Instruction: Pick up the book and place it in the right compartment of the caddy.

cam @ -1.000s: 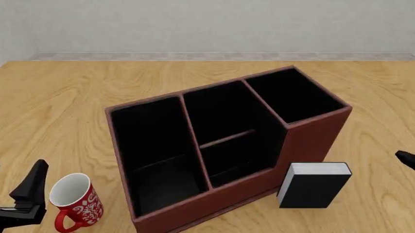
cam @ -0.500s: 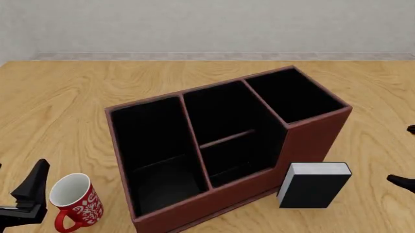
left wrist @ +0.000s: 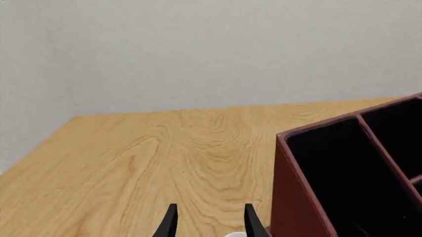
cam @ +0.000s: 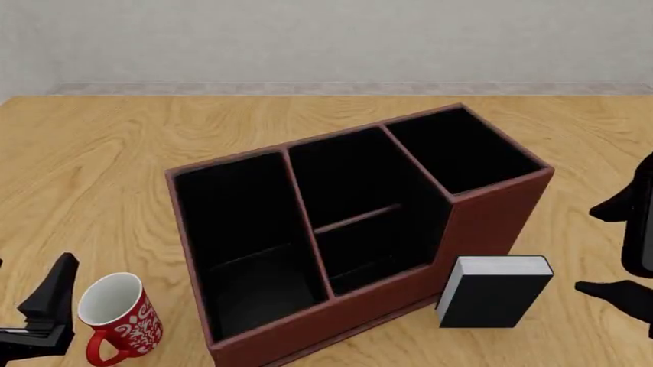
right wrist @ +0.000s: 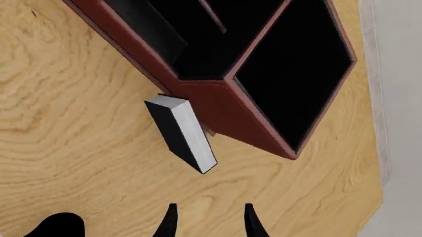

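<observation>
The black book [cam: 492, 294] with white page edges stands upright on the table, against the caddy's [cam: 479, 229] front right corner. The caddy is a dark red-brown box with a black interior. Its right compartment [cam: 464, 151], small with the tallest walls, holds nothing. My right gripper [cam: 585, 250] is open at the right edge, level with the book and a little to its right, touching nothing. In the right wrist view the book [right wrist: 181, 134] lies ahead of the open gripper [right wrist: 209, 211] beside the caddy [right wrist: 224, 101]. My left gripper [cam: 41, 312] is open at the lower left.
A red mug [cam: 118, 317] with white pattern stands just right of the left gripper, in front of the caddy's left end. The left wrist view shows the caddy's left wall [left wrist: 293, 197] beside the open gripper [left wrist: 209, 222] and bare wooden table [left wrist: 165, 158] beyond.
My right gripper has come in from the right edge toward the book, with both spread fingers now showing. The left arm, book, mug and caddy have not moved.
</observation>
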